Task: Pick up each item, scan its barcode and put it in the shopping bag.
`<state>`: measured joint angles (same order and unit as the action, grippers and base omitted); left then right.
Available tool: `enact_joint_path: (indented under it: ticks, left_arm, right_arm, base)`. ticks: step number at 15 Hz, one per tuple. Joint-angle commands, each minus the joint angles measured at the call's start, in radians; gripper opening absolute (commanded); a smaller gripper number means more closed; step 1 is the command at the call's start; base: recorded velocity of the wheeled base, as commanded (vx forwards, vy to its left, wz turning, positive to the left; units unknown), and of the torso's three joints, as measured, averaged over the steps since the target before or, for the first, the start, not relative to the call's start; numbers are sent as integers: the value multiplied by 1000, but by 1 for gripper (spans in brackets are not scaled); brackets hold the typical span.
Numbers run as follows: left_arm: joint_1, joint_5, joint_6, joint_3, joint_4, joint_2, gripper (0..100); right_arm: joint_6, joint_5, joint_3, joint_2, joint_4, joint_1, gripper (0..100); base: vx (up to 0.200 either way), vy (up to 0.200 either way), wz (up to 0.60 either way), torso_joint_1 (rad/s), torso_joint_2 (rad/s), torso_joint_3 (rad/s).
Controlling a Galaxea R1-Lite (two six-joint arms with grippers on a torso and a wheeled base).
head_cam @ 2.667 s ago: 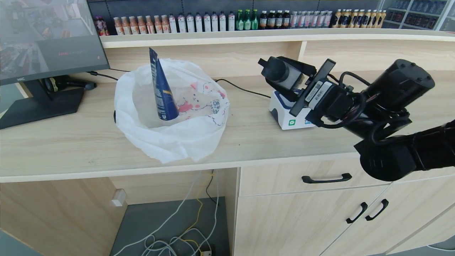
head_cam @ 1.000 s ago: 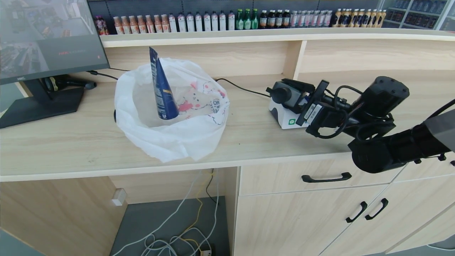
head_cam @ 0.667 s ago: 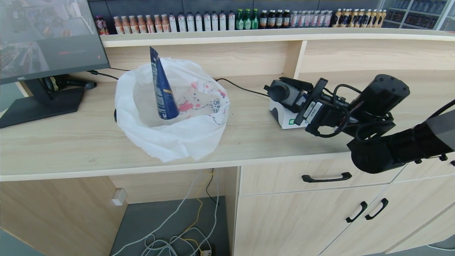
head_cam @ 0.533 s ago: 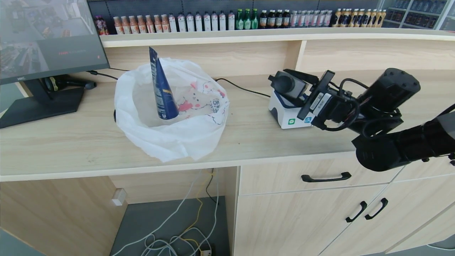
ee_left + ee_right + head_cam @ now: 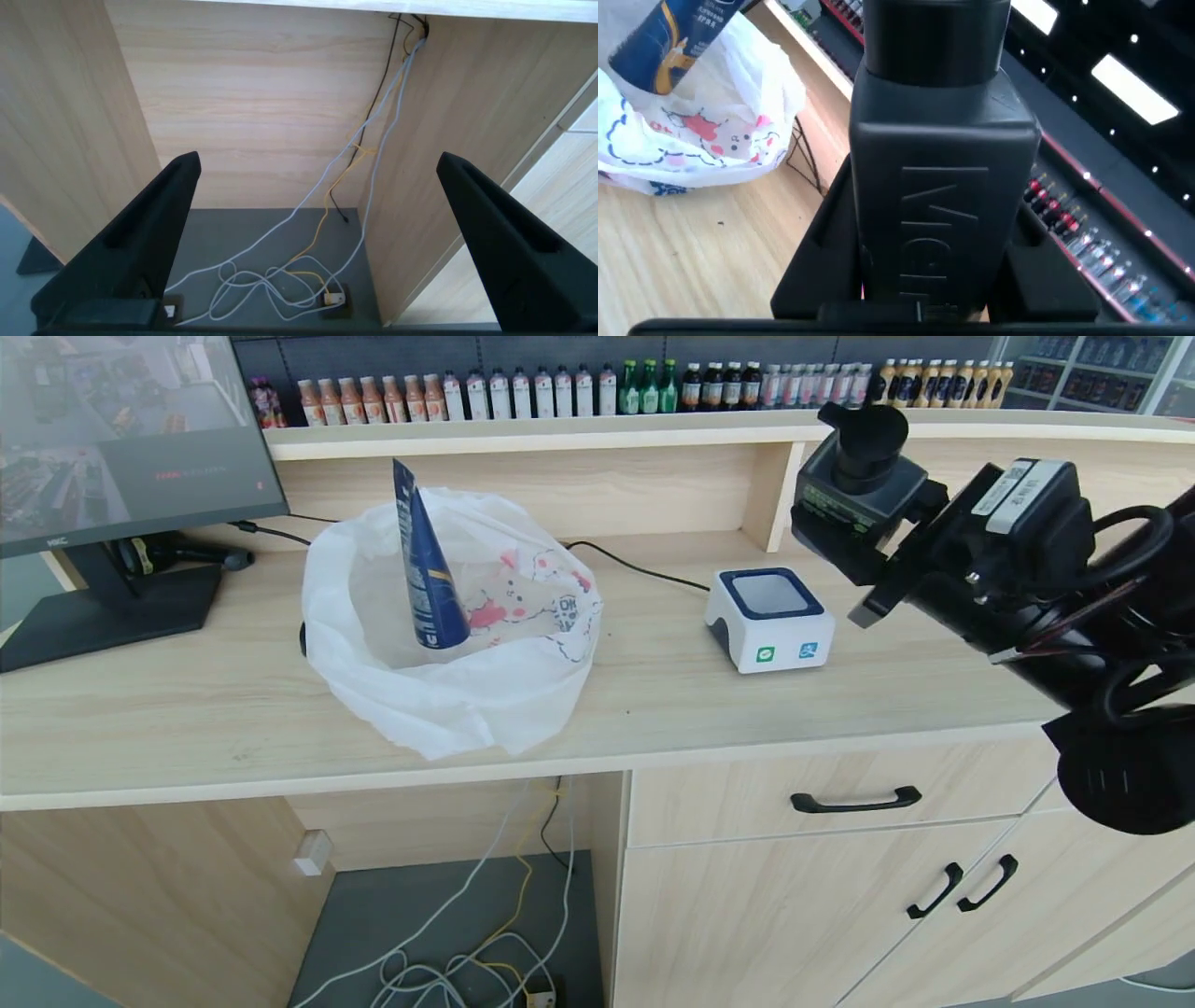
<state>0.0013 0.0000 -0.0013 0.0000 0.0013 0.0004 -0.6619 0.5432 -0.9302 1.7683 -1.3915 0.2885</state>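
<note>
Clamping a dark grey, square-shouldered bottle [image 5: 854, 490] with a round black cap, the right gripper [image 5: 882, 560] holds it tilted above the white scanner [image 5: 770, 616]. The left gripper [image 5: 318, 177] hangs spread wide under the counter [image 5: 187, 709].

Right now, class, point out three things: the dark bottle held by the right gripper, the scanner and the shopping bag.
dark bottle [image 5: 837, 509], head view, its labelled body.
scanner [image 5: 768, 594], head view, its top window.
shopping bag [image 5: 448, 705], head view, its front wall.
</note>
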Motion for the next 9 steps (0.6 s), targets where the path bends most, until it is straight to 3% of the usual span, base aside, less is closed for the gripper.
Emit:
enact_joint_path:
  ticks: [1, 4, 8, 9]
  left_arm:
    - [0, 0, 0, 0, 0, 0, 100]
    - [0, 0, 0, 0, 0, 0, 100]
    - [0, 0, 0, 0, -1, 0, 100]
    - [0, 0, 0, 0, 0, 0, 100]
  right_arm:
    - [88, -57, 128, -90, -43, 23, 0]
    - [220, -109, 347, -153, -43, 84, 0]
    - [525, -292, 378, -211, -49, 103, 0]
    - [644, -402, 412, -228, -49, 118, 0]
  base:
    - [0, 0, 0, 0, 0, 0]
    - [0, 0, 0, 0, 0, 0]
    - [0, 0, 0, 0, 0, 0]
    - [0, 0, 0, 0, 0, 0]
